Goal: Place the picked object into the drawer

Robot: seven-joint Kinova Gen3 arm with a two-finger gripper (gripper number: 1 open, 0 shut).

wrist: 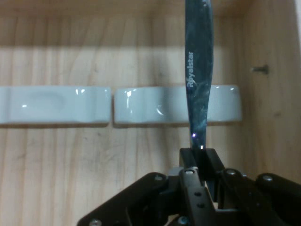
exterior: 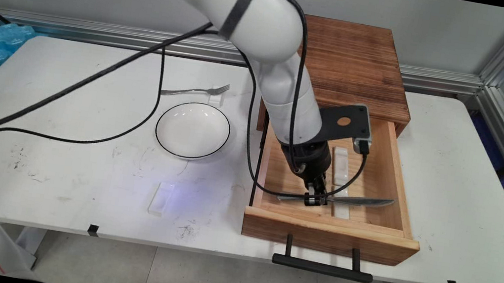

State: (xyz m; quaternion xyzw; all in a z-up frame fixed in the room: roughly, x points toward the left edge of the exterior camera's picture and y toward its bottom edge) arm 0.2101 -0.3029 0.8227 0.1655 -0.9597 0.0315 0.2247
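In the main view, the jaws (exterior: 315, 200) reach down into the open wooden drawer (exterior: 374, 190) and are shut tight on a metal knife (exterior: 363, 201). The knife lies flat, just above the drawer floor, and its blade points out to the right of the jaws. Its handle end sticks out a little on their left. Under the blade, just right of the jaws, lies a white rest (exterior: 341, 206). A second white rest (exterior: 340, 165) lies right behind it, farther back in the drawer. The drawer hangs out of a dark wooden box (exterior: 354, 62) on the table (exterior: 77, 175), and its black handle (exterior: 322, 268) is at the front. Far left of the jaws sits a white bowl (exterior: 192, 130) with a thin black rim. Behind the bowl, a fork (exterior: 196, 89) leans its tip on a small white rest (exterior: 215, 99). One more clear rest (exterior: 160, 199) lies on the table in front of the bowl.

In the hand view, the jaws (wrist: 200, 157) pinch the knife (wrist: 197, 70), which runs straight away from them. It crosses over one white rest (wrist: 141, 106). The other white rest (wrist: 51, 106) lies end to end with it, off to the left. The blade has the word "Royalstar" on it.
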